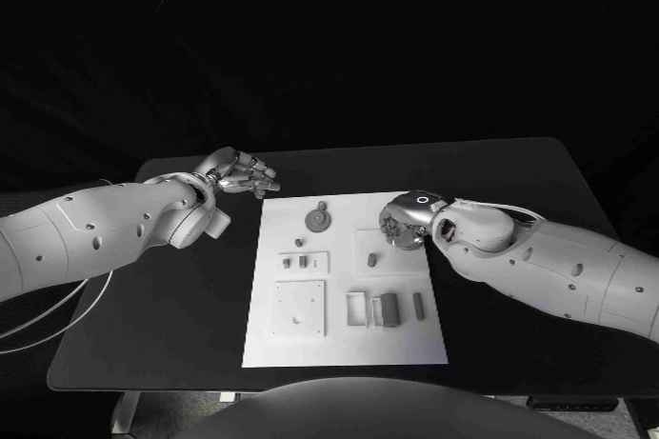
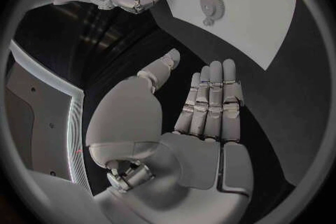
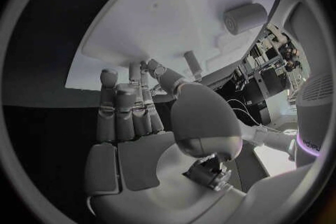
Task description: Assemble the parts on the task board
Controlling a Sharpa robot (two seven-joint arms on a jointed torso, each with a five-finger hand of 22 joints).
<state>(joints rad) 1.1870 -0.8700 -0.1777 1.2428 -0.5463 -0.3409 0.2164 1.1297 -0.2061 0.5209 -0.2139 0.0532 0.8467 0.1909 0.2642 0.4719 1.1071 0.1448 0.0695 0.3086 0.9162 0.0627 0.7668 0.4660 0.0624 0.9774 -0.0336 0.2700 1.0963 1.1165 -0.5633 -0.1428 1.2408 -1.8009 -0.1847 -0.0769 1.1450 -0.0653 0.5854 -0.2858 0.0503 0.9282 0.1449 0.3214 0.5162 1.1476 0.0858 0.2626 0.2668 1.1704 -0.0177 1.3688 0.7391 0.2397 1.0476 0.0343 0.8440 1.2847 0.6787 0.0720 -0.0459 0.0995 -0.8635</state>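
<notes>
Just beyond the table's front edge in head view is the lower edge of the task board [image 1: 344, 349], a white plate lying flat in the middle of the black surface [image 1: 165, 344]. On it the parts are spread apart, prob. so each can be reached alone: a gear [image 1: 319, 217] near the top of the board, a small peg [image 1: 300, 241] just below it, two short pieces [image 1: 294, 262] on a raised tile in the middle left, a square plate w/ holes [image 1: 300, 308] at lower left, and some upright blocks [image 1: 389, 309] at lower centre. Right hand [image 1: 407, 222] is over the upper right part of the board, fingers bent down toward a raised tile there; in right wrist view its fingers [image 3: 129, 106] reach to the board edge beside a small pin [image 3: 192, 63], but I cannot tell if anything is pinched, the tips hide it. Left hand [image 1: 239, 172] is off the board, at upper left of the frame above the dark surface; left wrist view shows its fingers [image 2: 213, 98] straight and apart, holding nothing, so it is released, I think waiting out of the way. My guess: the assembly is at early stage, most parts not yet seated.
</notes>
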